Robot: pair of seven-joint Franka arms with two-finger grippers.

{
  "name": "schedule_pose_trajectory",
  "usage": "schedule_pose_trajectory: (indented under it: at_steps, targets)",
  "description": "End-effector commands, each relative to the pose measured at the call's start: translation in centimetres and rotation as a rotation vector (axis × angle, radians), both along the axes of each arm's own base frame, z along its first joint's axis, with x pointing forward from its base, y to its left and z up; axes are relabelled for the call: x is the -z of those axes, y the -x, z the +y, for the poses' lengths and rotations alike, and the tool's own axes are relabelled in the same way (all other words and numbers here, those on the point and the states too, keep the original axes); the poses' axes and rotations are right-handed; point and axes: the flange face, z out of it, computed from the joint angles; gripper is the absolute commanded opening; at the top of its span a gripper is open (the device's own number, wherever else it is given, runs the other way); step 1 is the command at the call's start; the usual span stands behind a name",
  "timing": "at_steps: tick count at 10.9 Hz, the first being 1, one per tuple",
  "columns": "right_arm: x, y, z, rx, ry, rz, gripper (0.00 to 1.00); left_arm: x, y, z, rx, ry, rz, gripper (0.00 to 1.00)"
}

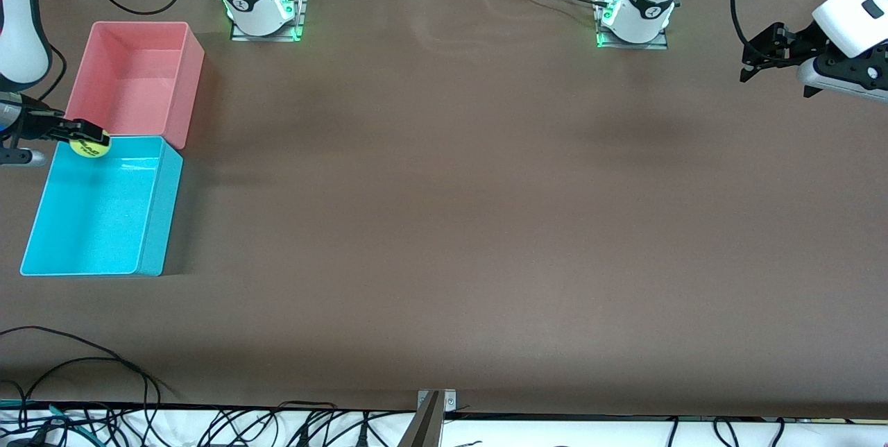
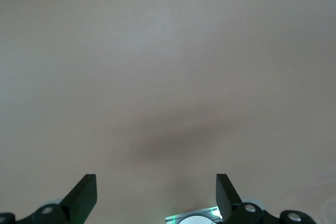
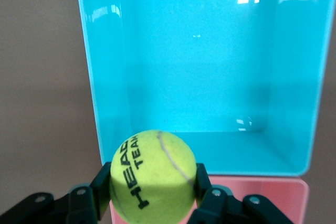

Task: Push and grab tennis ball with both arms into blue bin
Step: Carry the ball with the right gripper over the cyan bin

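We would carry the tennis ball [image 3: 153, 176] a little nearer the front camera, toward the middle of the blue bin [image 1: 154, 207], before letting go: our right gripper [image 1: 86, 137], clamped on it, hangs over the rim beside the pink bin [image 1: 187, 79]. Our left gripper [image 1: 762, 60] waits, fingers apart, over bare table. We count one ball, two bins, two arms.
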Motion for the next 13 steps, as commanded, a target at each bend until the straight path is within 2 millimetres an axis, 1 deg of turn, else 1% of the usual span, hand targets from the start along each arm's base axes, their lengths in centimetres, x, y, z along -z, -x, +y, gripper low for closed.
schedule_pose_trajectory:
  at_steps: [1, 3, 4, 6, 7, 8, 9, 10, 11, 12, 13]
  targets:
    - [4.4, -0.7, -0.4, -0.019, -0.052, -0.017, 0.17, -0.5, -0.3, -0.1, 0.003, -0.015, -0.003, 1.0]
    - [7.1, -1.0, -0.6, -0.012, -0.045, -0.002, 0.17, -0.6, -0.3, -0.2, 0.006, -0.015, -0.004, 1.0]
    - [8.1, -1.1, -0.6, -0.014, -0.054, -0.006, 0.17, -0.6, -0.3, -0.4, 0.009, -0.016, -0.004, 1.0]
    - [9.3, -1.2, -0.7, -0.032, -0.052, -0.005, 0.18, -0.6, -0.3, -0.4, 0.009, -0.016, -0.004, 1.0]
    - [10.4, -1.4, -0.6, -0.053, -0.043, -0.009, 0.2, -0.6, -0.3, -0.4, 0.009, -0.016, -0.004, 1.0]
    - [11.0, -1.5, -0.5, -0.041, -0.062, -0.02, 0.21, -0.5, -0.3, -0.4, 0.008, -0.016, -0.003, 1.0]
    - [11.2, -1.5, -0.4, -0.051, -0.075, -0.02, 0.21, -0.6, -0.3, -0.5, 0.011, -0.016, -0.004, 1.0]
    - [11.2, -1.4, -0.5, -0.052, -0.077, -0.016, 0.24, -0.6, -0.3, -0.5, 0.011, -0.016, -0.004, 1.0]
    - [11.6, -1.4, -0.5, -0.052, -0.079, -0.011, 0.54, -0.6, -0.3, -0.5, 0.011, -0.016, -0.004, 1.0]
    - [12.2, -1.4, -0.4, -0.054, -0.08, 0.0, 1.0, -0.6, -0.3, -0.4, 0.008, -0.015, -0.004, 1.0]
    - [11.9, -1.7, -0.1, -0.063, -0.079, -0.008, 1.0, -0.6, -0.3, -0.4, 0.008, -0.015, -0.004, 1.0]
